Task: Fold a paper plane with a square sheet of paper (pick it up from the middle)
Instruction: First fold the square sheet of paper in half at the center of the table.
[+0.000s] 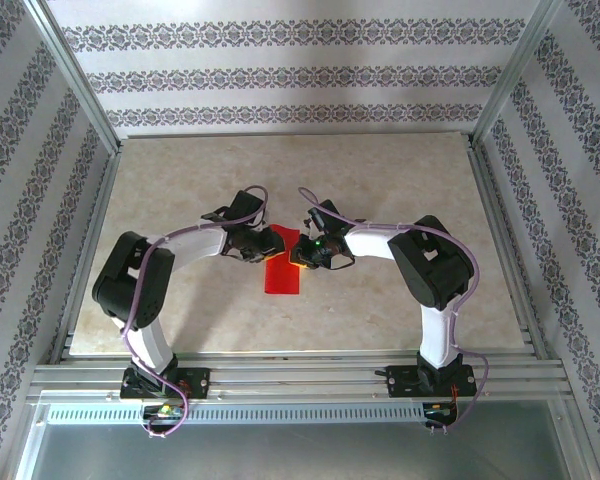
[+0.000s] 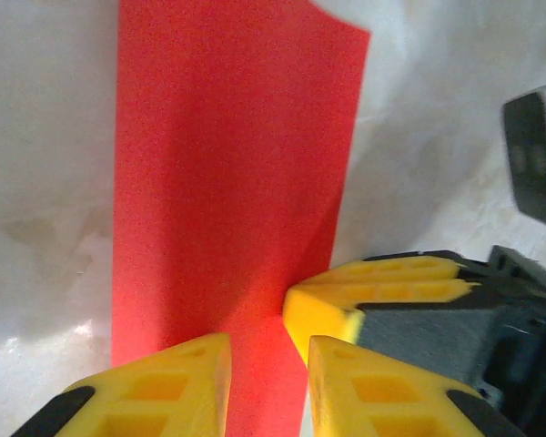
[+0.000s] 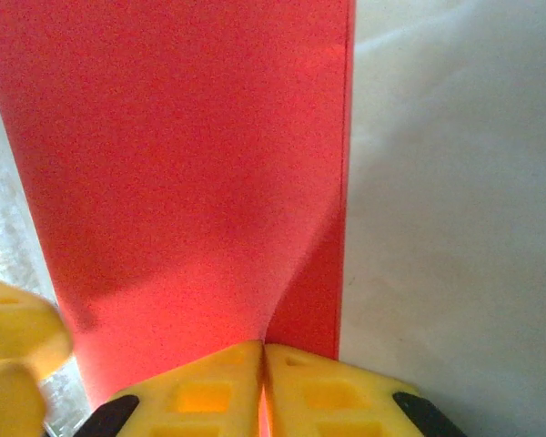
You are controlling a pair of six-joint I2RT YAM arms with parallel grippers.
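Two end effectors [image 1: 267, 243] [image 1: 302, 260] crowd red paper [image 1: 283, 276] on table [image 1: 380, 180].

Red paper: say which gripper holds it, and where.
The right gripper pinches the red paper by the edge nearest its camera; the left gripper straddles it, open.
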